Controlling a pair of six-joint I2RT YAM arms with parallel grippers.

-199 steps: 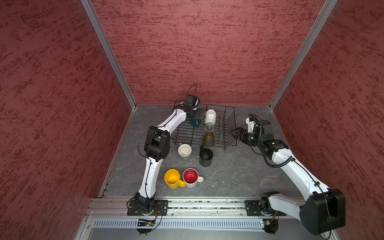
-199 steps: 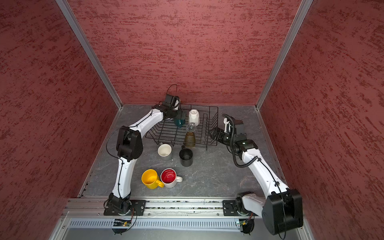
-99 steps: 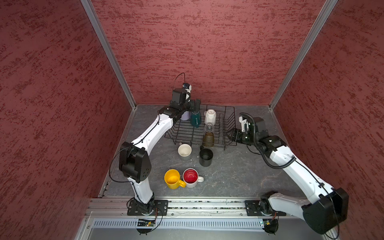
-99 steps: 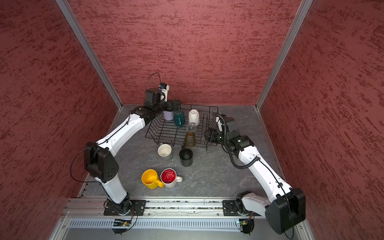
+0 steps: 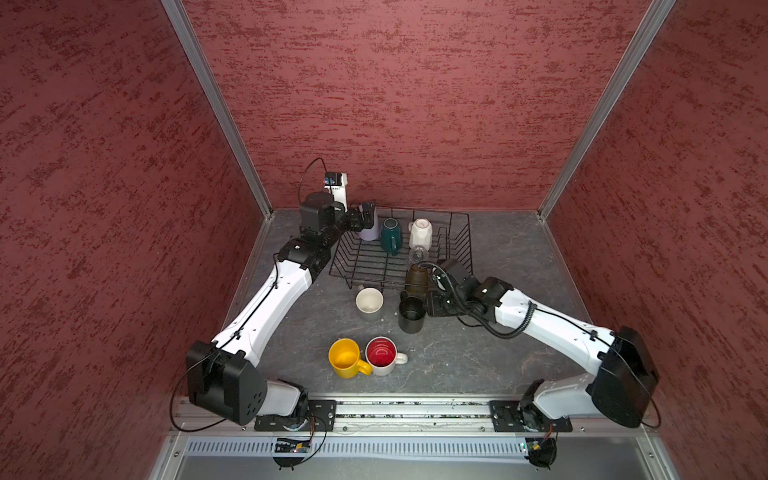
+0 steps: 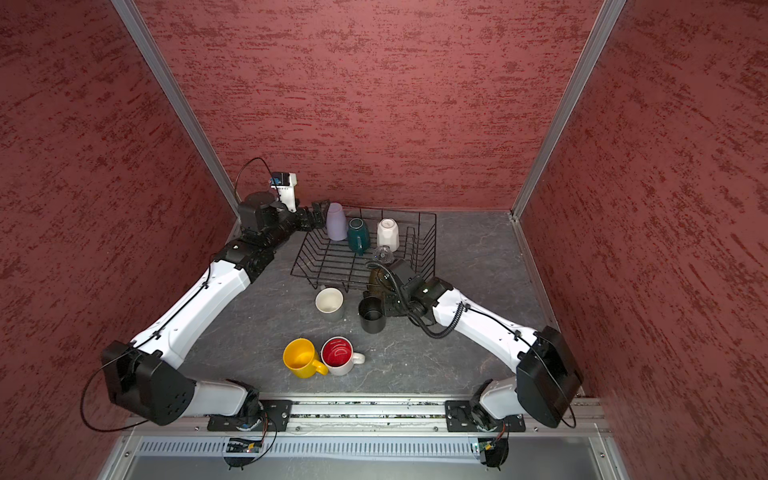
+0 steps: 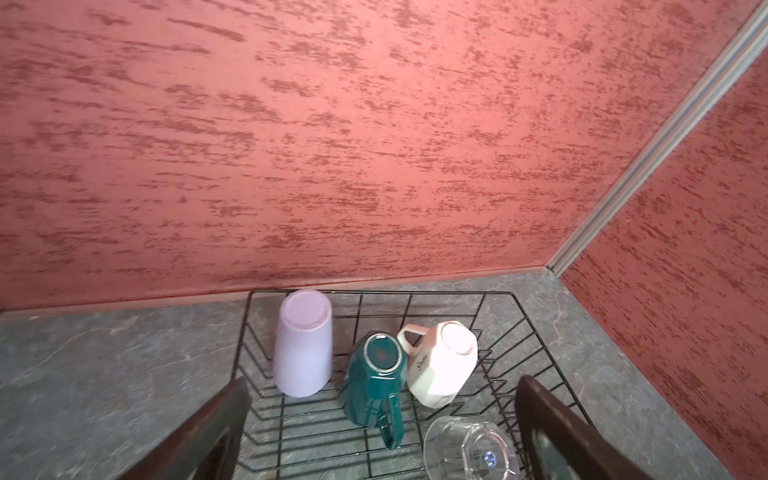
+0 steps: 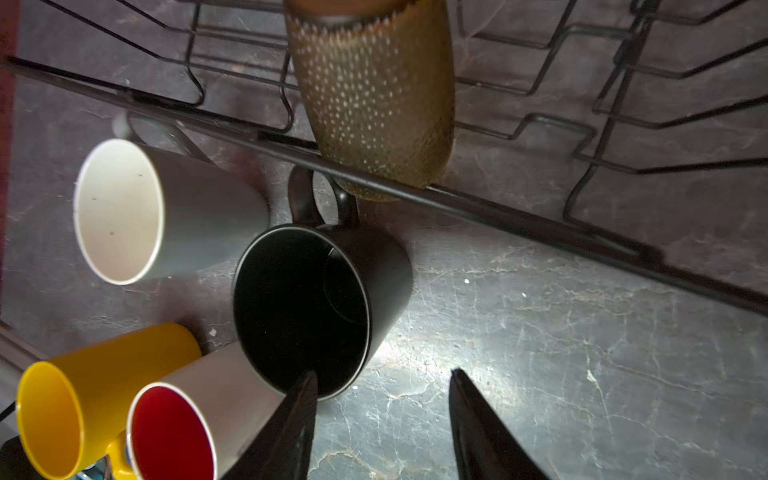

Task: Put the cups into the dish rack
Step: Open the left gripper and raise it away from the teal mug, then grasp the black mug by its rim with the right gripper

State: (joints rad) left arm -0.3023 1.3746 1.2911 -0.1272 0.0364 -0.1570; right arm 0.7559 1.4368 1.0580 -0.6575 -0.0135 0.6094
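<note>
Five cups sit mouth-down in your dish rack (image 5: 365,262): lavender tumbler (image 5: 371,230), teal mug (image 5: 390,236), white faceted mug (image 5: 420,235), clear glass (image 5: 419,251), amber tumbler (image 5: 417,278). Grey mug (image 5: 369,303), black mug (image 5: 411,313), yellow mug (image 5: 345,358) and red-lined mug (image 5: 381,356) stand mouth-up on the worktop (image 5: 498,332). Left jaws gape wide, empty, beside the lavender tumbler. Right jaws are half-open at the black mug's rim, gripping nothing.

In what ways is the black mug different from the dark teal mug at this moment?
The black mug stands mouth up on the table; the dark teal mug sits base up. The black mug is outside the dish rack, the dark teal mug inside it. The black mug looks matte, the dark teal mug glossy. Both have one handle.
</note>
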